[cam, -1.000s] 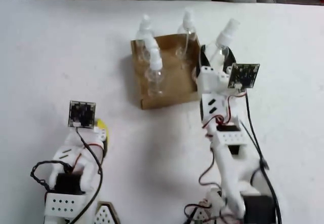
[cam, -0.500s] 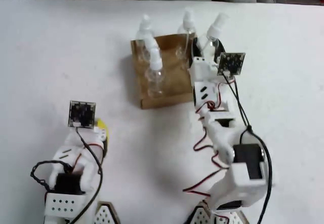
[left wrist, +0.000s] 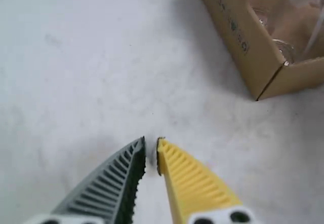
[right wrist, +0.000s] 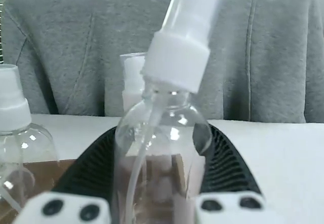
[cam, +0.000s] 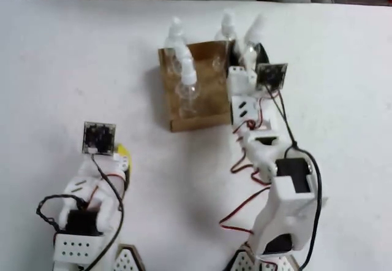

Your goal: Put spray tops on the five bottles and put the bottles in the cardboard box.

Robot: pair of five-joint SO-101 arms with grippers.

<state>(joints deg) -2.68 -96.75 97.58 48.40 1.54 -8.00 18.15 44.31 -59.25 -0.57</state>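
The cardboard box [cam: 205,108] lies at the table's middle back, and several clear bottles with white spray tops [cam: 187,84] stand inside it. My right gripper [cam: 248,55] hangs at the box's far right corner, shut on another clear bottle [cam: 252,38]. That bottle [right wrist: 162,153] leans a little between the black jaws, and its white spray top [right wrist: 182,46] is on. My left gripper [left wrist: 151,150] rests low over bare table at the near left, shut with nothing in it. The box's near corner [left wrist: 253,46] is a short way ahead of it.
Two more capped bottles [right wrist: 15,127] show in the box beside the held one. Grey chair backs [right wrist: 263,51] line the table's far edge. Red and black cables [cam: 245,160] trail along the right arm. White table spreads left of the box.
The right arm has swung left and forward with the bottle, from right of the box to its far right corner. The left arm has kept still.
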